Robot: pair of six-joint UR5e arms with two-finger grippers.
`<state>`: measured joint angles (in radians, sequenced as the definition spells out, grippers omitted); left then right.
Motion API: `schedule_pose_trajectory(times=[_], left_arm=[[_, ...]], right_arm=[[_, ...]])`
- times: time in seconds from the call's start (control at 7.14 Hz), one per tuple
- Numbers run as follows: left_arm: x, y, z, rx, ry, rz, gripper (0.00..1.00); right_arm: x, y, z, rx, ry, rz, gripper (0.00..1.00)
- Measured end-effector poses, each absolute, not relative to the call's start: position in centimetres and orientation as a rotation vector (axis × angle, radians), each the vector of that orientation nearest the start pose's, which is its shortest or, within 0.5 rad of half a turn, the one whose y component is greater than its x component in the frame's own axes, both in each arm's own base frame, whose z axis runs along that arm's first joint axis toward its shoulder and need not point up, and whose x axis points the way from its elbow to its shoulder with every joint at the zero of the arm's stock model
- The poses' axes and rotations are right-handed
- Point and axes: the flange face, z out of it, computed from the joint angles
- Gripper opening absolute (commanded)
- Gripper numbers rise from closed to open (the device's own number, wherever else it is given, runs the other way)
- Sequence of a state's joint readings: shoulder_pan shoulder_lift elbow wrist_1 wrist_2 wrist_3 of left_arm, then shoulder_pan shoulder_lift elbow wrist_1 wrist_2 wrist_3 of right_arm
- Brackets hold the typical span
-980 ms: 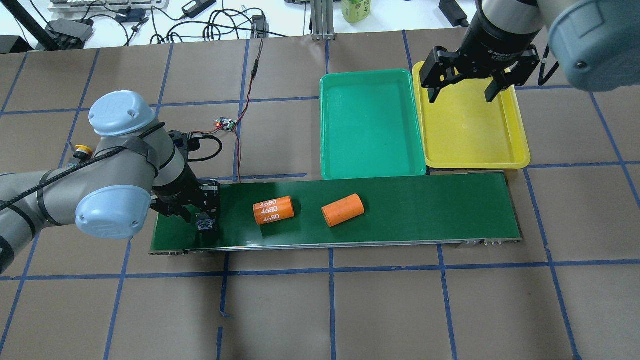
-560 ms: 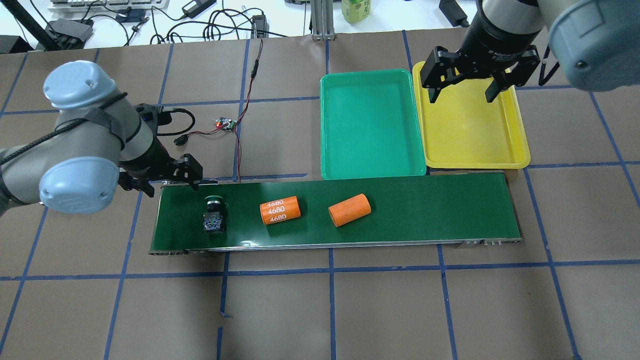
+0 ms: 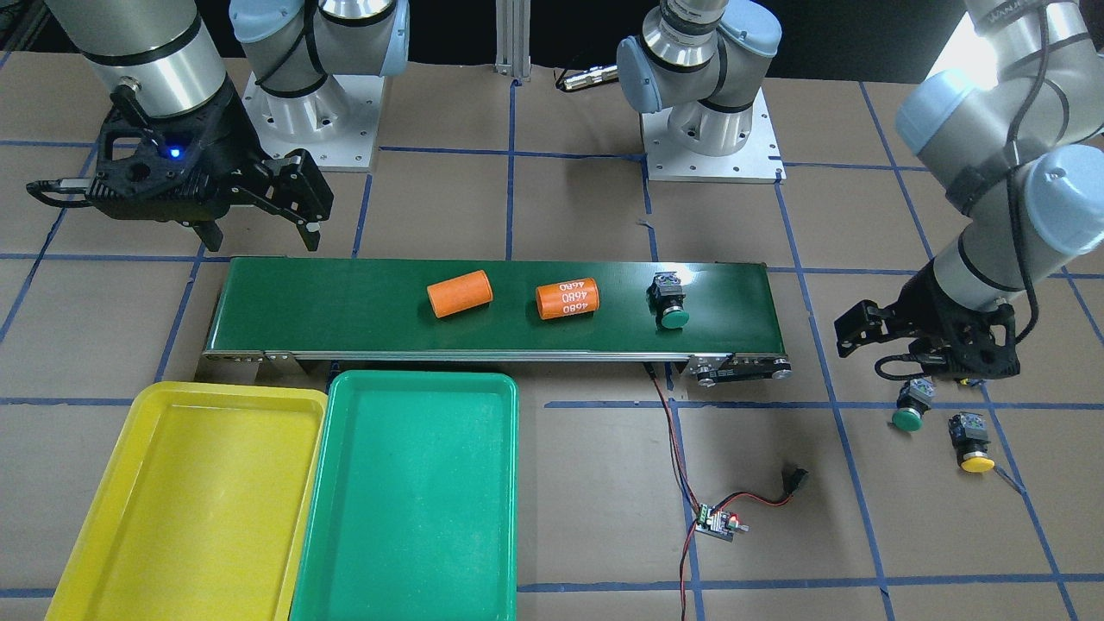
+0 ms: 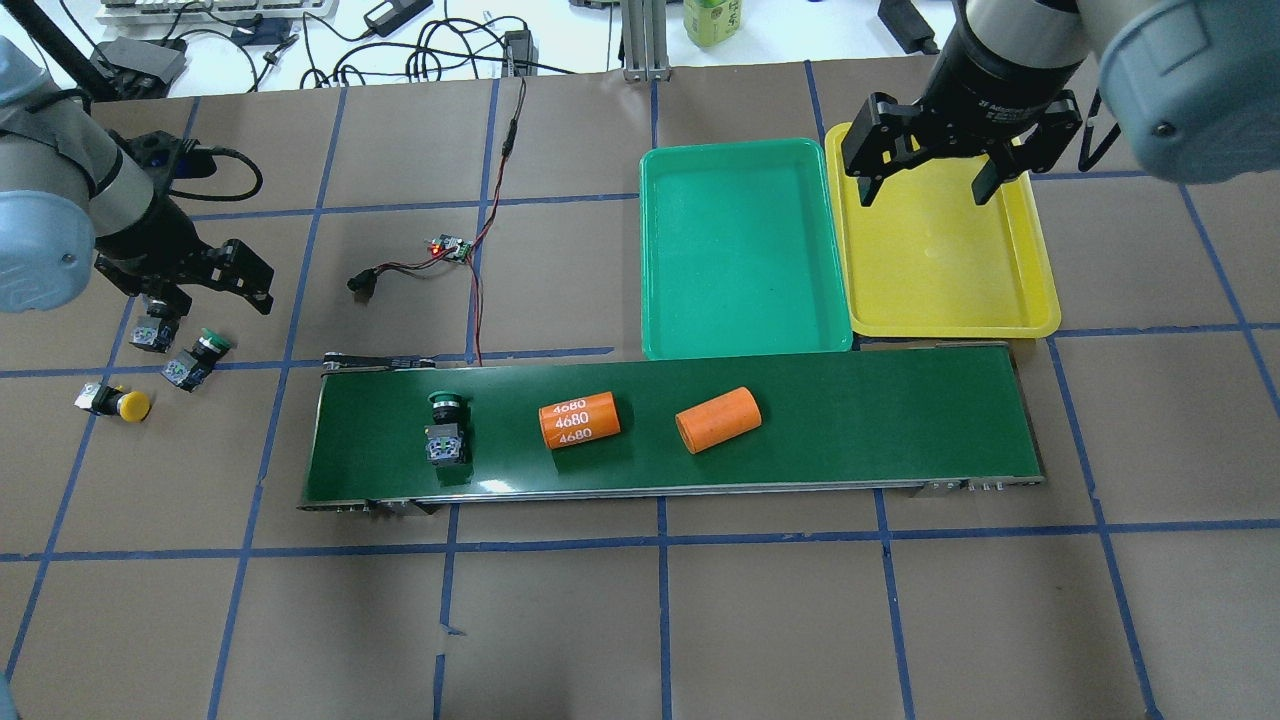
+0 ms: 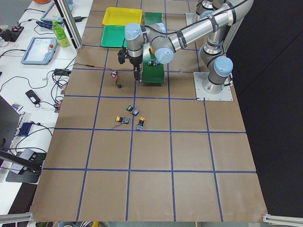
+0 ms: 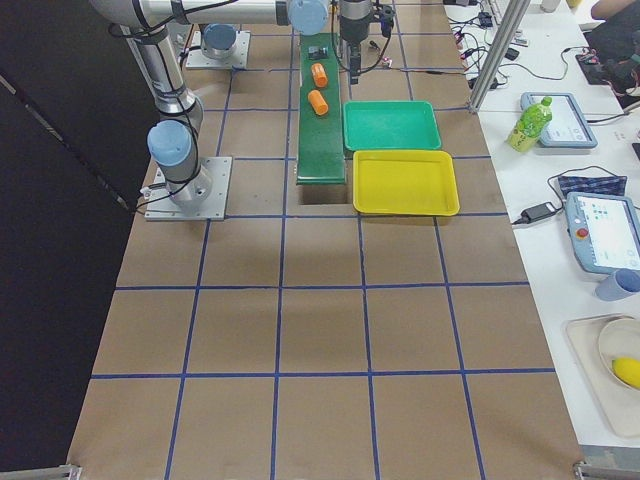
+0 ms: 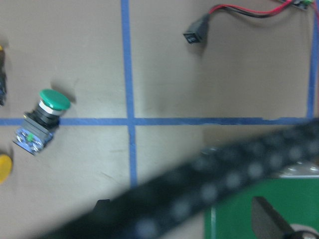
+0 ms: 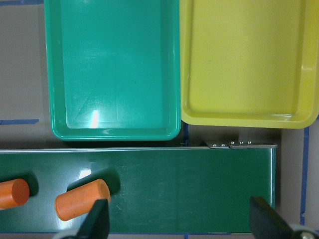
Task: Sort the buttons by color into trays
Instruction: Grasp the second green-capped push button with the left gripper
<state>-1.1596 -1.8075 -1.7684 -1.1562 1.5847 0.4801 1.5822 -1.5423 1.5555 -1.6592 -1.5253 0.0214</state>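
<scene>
On the conveyor belt (image 4: 850,420), at its robot's-left end, lies one green-capped button (image 4: 447,428), probably put there to ride toward the right gripper (image 4: 925,190), which hovers jaws spread, empty, over the yellow tray (image 4: 950,325) beside the green tray (image 4: 742,146). Left gripper (image 4: 200,293) hangs jaws spread, empty, above three more buttons (image 4: 195,360) on the surface (image 4: 600,620), likely for the next pick. Count: four buttons (none trayed), two orange cylinders (image 4: 580,421) on the belt, two trays.

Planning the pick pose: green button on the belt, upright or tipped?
Tipped. The green button lies on its side on the conveyor belt, cap pointing away from the robot, contact block toward it.
</scene>
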Motion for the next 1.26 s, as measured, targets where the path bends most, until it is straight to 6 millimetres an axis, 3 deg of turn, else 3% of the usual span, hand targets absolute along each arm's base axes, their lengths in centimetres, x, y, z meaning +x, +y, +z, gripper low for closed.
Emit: schedule_pose_trajectory(times=[0.42, 0.7, 1.26], left_arm=[[18.5, -56.9, 24.9, 0.31, 3.115, 0.01, 1.0], [20.2, -57.6, 22.0, 0.373, 3.105, 0.002, 1.0], [21.1, -58.1, 19.5, 0.476, 3.107, 0.023, 1.0]], right_arm=[[14.4, -51.0, 49.0, 0.014, 3.091, -0.111, 1.0], [14.4, -51.0, 48.9, 0.012, 3.091, -0.108, 1.0], [14.3, -51.0, 48.9, 0.014, 3.093, -0.106, 1.0]])
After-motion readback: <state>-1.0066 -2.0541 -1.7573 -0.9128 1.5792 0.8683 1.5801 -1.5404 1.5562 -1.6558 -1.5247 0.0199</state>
